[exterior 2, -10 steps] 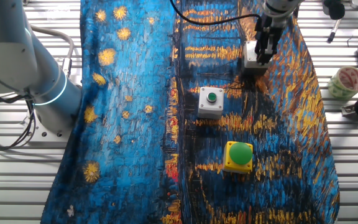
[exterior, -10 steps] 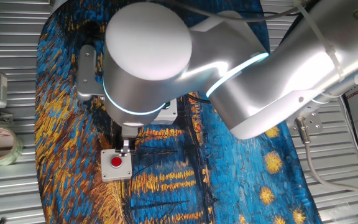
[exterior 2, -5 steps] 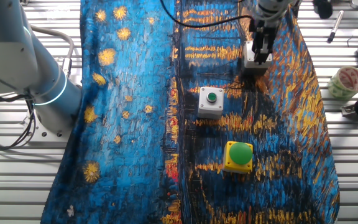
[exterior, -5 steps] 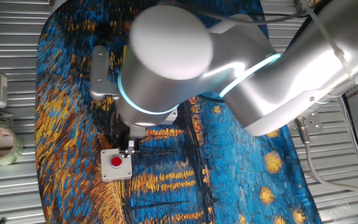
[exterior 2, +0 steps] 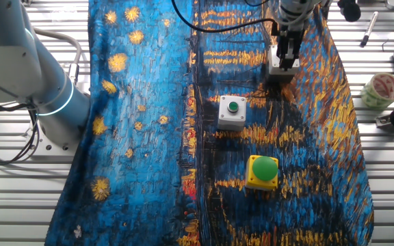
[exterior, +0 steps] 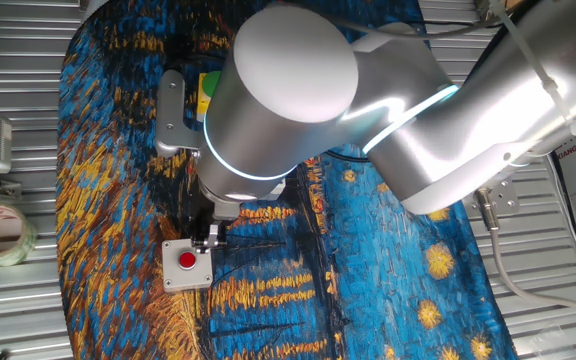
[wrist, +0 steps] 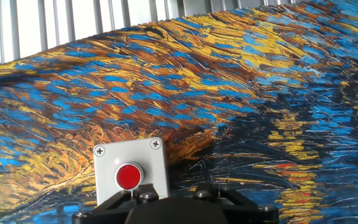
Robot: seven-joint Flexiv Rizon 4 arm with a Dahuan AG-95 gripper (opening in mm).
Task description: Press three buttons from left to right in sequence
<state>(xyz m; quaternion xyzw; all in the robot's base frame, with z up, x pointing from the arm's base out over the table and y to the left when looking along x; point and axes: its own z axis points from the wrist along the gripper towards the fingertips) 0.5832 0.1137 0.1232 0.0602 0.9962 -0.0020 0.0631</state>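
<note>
Here, in one fixed view, the gripper [exterior: 206, 237] is hovering just beside the red button box [exterior: 187, 263]. In the other fixed view, the small green button box [exterior 2: 232, 112] and yellow box [exterior 2: 262, 171] are sitting well apart from it on the table [exterior 2: 142, 137]. In the hand view, the red button [wrist: 128, 176] is lying just ahead; the third press seems in hand, needing a descent onto it. The fingers are partly parted.

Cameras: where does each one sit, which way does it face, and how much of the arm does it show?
One fixed view: high above, facing down; the arm's big joint hides part of the cloth, the gripper by the red-button box.
The other fixed view: opposite side; robot base at left, green-dome box, small green-button box, gripper.
Hand view: along the fingers, only the hand's dark underside.
Shared: the red-button box; both fixed views show the tape roll.
</note>
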